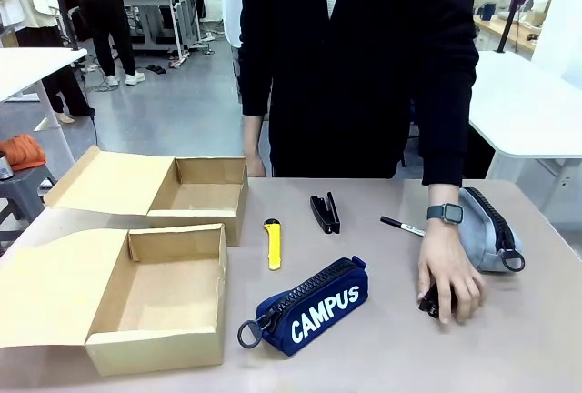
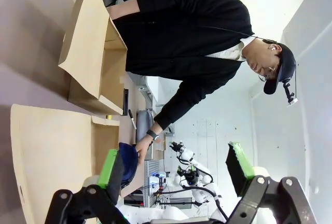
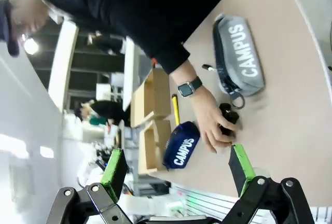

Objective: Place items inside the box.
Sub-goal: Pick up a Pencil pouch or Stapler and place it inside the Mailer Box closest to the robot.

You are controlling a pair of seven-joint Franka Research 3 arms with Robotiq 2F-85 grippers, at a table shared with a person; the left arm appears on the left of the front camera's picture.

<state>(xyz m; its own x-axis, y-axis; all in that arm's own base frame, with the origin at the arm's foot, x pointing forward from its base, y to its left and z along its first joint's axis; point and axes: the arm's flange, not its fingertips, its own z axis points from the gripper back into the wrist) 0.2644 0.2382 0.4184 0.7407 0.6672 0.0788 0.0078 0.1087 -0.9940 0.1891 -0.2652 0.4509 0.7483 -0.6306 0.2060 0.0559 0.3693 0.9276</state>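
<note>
Centrally, a tubular navy zip pouch (image 1: 318,307) lies near a cardboard box (image 1: 155,352).

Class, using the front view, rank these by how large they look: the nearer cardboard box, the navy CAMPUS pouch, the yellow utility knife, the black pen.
1. nearer cardboard box
2. navy CAMPUS pouch
3. yellow utility knife and black pen: alike in length; the knife is wider, but the pen lies farther off, so unranked.

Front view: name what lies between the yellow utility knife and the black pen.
In the front view, a black clip-like tool lies between the yellow utility knife and the black pen, apart from both.
</note>
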